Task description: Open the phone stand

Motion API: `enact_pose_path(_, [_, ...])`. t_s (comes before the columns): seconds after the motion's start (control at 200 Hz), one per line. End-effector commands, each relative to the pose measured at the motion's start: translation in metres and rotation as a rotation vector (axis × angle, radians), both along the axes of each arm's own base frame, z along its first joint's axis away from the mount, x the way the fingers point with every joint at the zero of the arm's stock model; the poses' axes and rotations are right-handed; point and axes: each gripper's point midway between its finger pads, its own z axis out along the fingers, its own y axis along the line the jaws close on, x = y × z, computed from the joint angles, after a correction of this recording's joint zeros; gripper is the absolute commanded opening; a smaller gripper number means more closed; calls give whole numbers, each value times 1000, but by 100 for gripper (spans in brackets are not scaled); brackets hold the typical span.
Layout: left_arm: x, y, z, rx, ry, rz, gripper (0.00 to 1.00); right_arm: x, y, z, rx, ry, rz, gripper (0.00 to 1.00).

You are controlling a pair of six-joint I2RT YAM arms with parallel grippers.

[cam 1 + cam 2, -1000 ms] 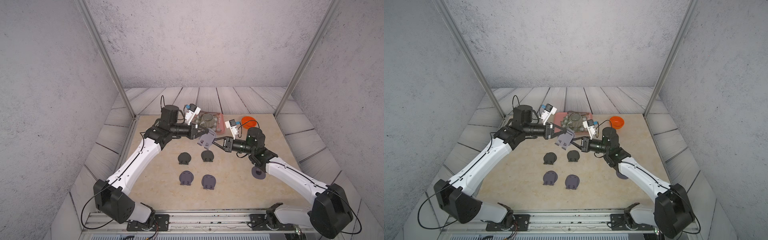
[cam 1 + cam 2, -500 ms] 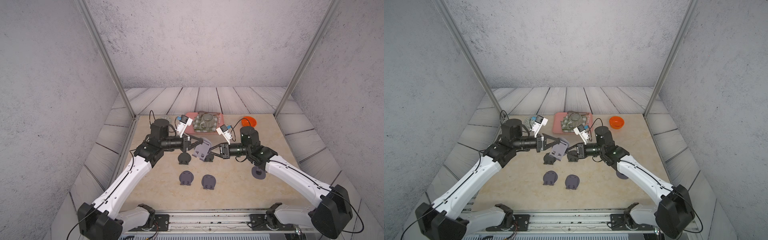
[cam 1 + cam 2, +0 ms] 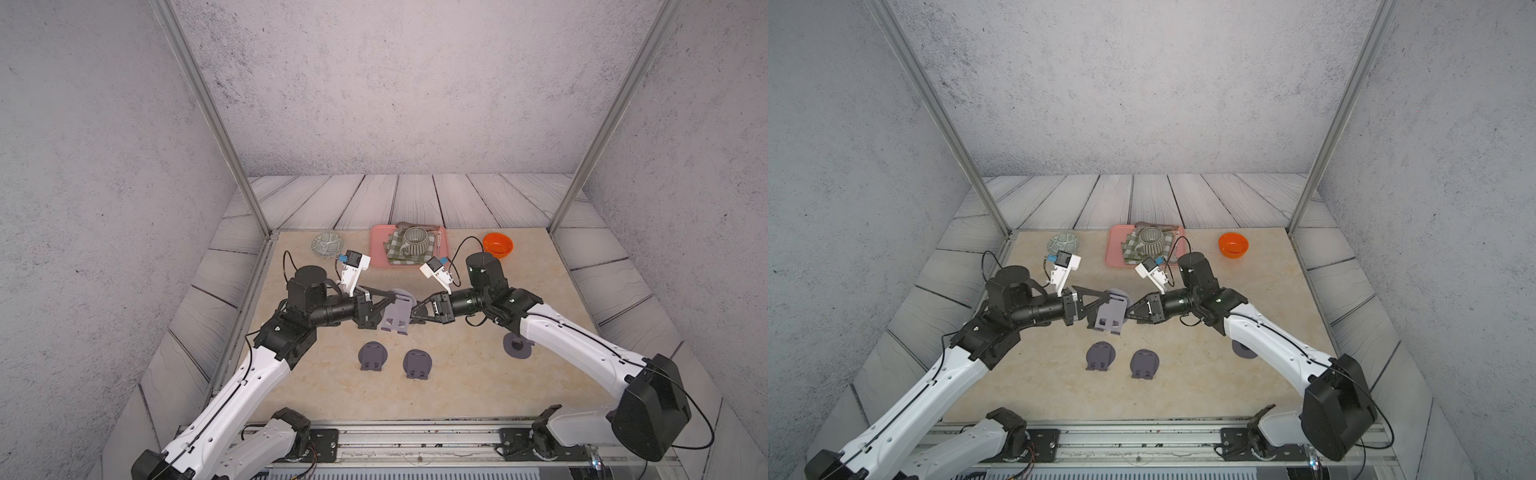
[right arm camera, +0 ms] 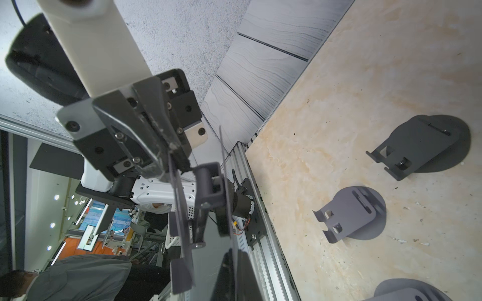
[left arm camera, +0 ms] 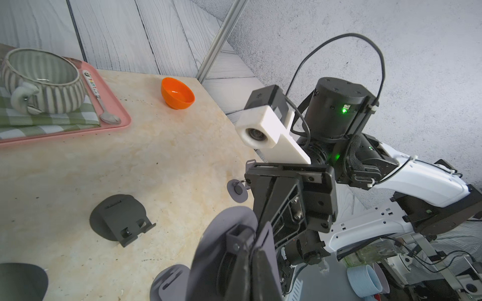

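A grey phone stand [image 3: 395,316] [image 3: 1111,313] hangs above the middle of the table, held between both arms. My left gripper [image 3: 388,301] [image 3: 1102,301] [image 5: 250,250] is shut on the edge of its flat rest plate [image 4: 180,208]. From the opposite side my right gripper [image 3: 415,313] [image 3: 1129,313] [image 4: 229,250] is shut on its round base [image 5: 227,232]. In the right wrist view the two plates stand slightly apart, joined by the hinge block [image 4: 208,187].
Other folded grey stands lie on the table [image 3: 457,395]: two near the front [image 3: 372,355] [image 3: 417,363] and one under the right arm [image 3: 517,345]. At the back stand a pink tray [image 3: 376,257] with a striped mug, an orange bowl [image 3: 497,244] and a patterned dish [image 3: 327,244].
Both arms carried the stand together from near the tray toward the front middle of the table. Both grips stayed shut.
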Motion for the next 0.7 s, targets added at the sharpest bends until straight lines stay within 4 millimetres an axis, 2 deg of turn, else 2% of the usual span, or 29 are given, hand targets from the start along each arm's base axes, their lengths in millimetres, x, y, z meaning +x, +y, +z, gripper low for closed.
enact_pose_path(0.0, [-2,33,70,-25,-301,154,0,-16,-21,-48,-168,221,-15,0])
enact_pose_path(0.085, [-8,54,79,-21,-410,259,0,-13,-13,-57,-115,287,-6,0])
enact_pose_path(0.16, [-12,59,86,-34,-454,286,0,-11,-9,-71,-97,341,0,0])
enact_pose_path(0.275, [-10,56,93,-77,-474,275,0,-13,-7,-86,-119,378,14,0])
enact_pose_path(0.42, [-4,46,86,-72,-438,232,0,-15,-10,-82,-141,355,19,0])
enact_pose_path(0.495, [-5,51,89,-57,-477,254,0,-15,-11,-83,-145,360,13,0])
enact_pose_path(0.56, [-7,55,100,-33,-545,272,0,-15,-11,-91,-157,375,3,0])
enact_pose_path(0.641, [-3,52,112,53,-591,247,0,-15,-11,-103,-169,402,-4,0])
enact_pose_path(0.696, [0,48,130,82,-635,227,0,-14,-12,-109,-182,410,-9,0])
